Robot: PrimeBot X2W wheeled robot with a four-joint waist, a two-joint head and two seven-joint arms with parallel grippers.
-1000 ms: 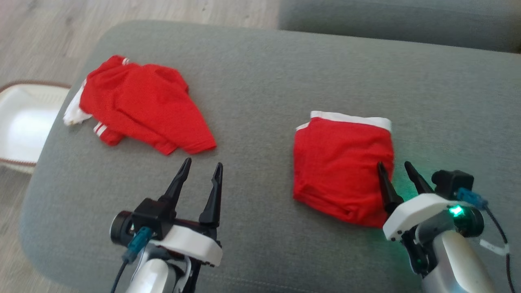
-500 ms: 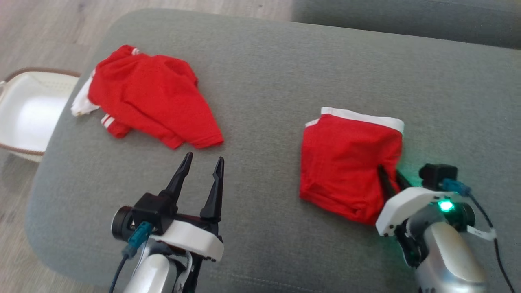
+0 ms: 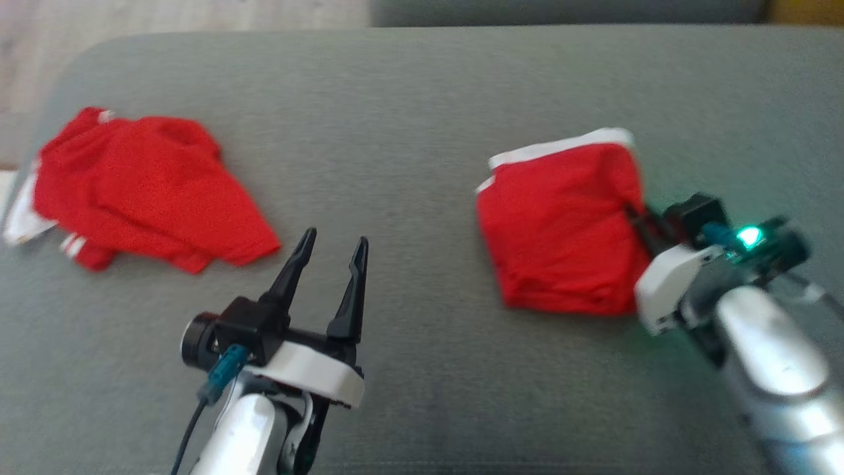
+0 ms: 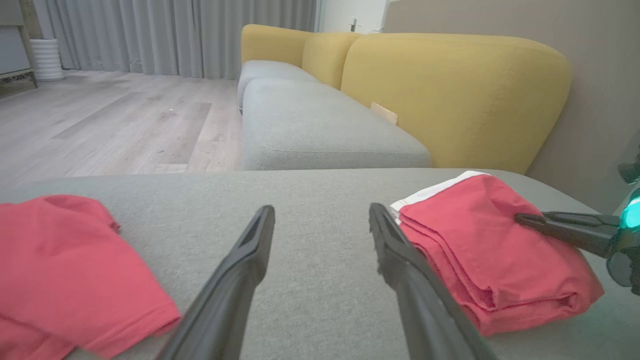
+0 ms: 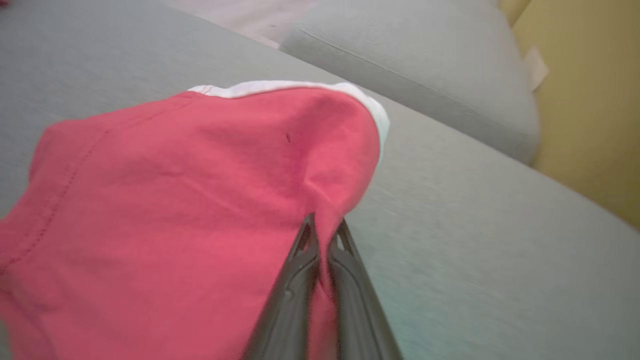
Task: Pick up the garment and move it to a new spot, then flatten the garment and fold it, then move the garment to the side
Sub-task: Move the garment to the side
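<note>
We see the right gripper point(image 3: 638, 218) pinched tight on the right edge of the garment point(image 3: 560, 231), which lies folded on the cushion point(image 3: 409, 119). Left gripper point(image 3: 331, 239) hangs spread wide, empty, between it and a shirt point(image 3: 145, 191).

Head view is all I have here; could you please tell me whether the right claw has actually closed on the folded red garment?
Observer: Yes. In the right wrist view the right claw is shut, pinching the edge of the folded red garment.
Operator: Thank you. Are its layers lying tidily?
Observer: The left wrist view shows the near edge side-on: several layers stacked unevenly on the grey cushion.
Operator: And what lies beyond the garment on the claw's side?
Observer: In the right wrist view a yellow backrest rises past the cushion's far edge.
</note>
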